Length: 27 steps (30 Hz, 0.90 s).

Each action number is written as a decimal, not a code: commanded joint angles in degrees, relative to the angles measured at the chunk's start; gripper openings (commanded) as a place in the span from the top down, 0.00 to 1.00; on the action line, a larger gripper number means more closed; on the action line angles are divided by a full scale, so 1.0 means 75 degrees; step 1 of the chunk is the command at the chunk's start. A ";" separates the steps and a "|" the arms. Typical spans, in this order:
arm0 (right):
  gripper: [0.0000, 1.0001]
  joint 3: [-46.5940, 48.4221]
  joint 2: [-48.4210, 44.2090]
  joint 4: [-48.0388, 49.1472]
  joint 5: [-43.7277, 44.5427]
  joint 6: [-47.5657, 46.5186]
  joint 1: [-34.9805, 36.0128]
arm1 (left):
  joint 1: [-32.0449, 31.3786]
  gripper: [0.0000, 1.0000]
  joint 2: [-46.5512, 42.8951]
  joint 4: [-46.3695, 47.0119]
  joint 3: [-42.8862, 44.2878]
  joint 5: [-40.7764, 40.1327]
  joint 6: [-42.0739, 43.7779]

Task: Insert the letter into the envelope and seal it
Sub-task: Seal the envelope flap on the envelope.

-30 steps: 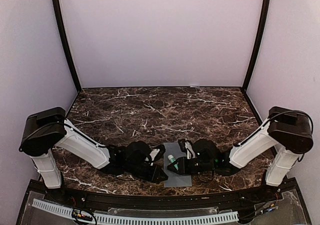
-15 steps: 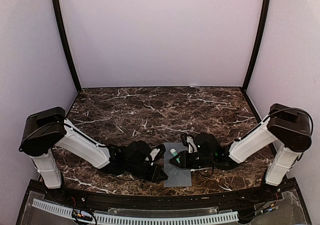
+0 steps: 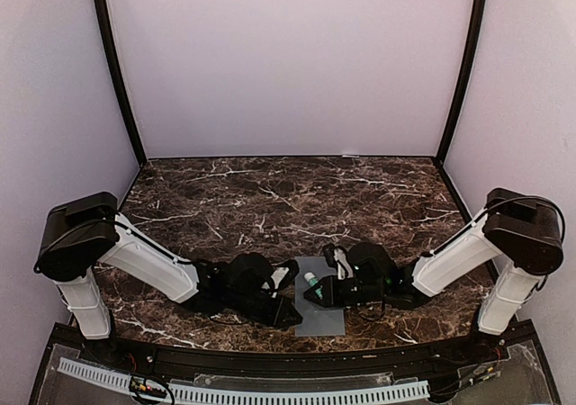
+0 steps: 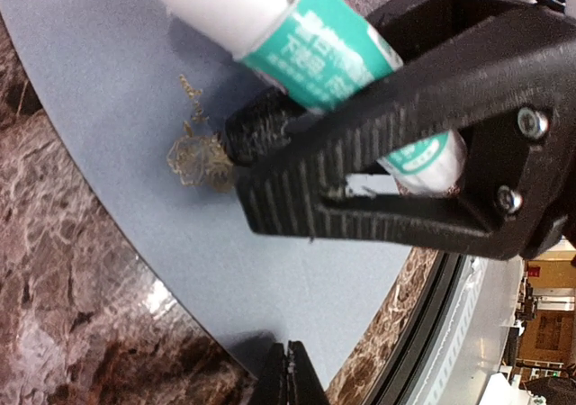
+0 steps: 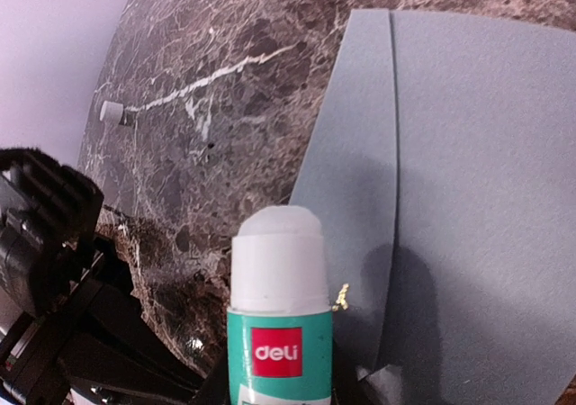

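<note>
Top external view: envelope (image 3: 321,322) lies flat at lower centre of the frame, on the near strip of the marble worktop (image 3: 270,198), with both arms bent low over it.
Right end effector (image 3: 320,293): clenched on a glue stick (image 3: 310,285), teal label, white end pointing to the upper left of the frame, over the envelope.
Left end effector (image 3: 292,315): clenched, nothing between the fingers, tip at the envelope's left edge. Pressing on the paper or only beside it: cannot tell.
Letter: no cream sheet in any view. Judgement: already inside the envelope, which hides it.
Step in hand: sealing, the gluing part (judgement from the stick held over the paper).
Next move calls for: the white end brought down onto the strip where the flap meets the body, drawn along it lightly, with the left arm holding the paper flat so it does not drag.
Left wrist view adds: the stick is clamped across its body between the right fingers, and a small gold ornament (image 4: 200,157) sits on the envelope just beside that fingertip. Own fingers meet at lower centre, at the paper's edge.
Right wrist view adds: a straight crease (image 5: 392,153) runs down the envelope, and a small white cap-like piece (image 5: 110,111) lies on the worktop at the left of the frame, well apart.
Not settled by any view: flap open or folded; white end a cap or bare glue.
</note>
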 commanded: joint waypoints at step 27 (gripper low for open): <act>1.00 0.0682 0.0571 -0.1136 0.0248 -0.0183 -0.0461 | -0.0027 0.97 -0.0254 -0.1132 0.0105 -0.0117 0.0535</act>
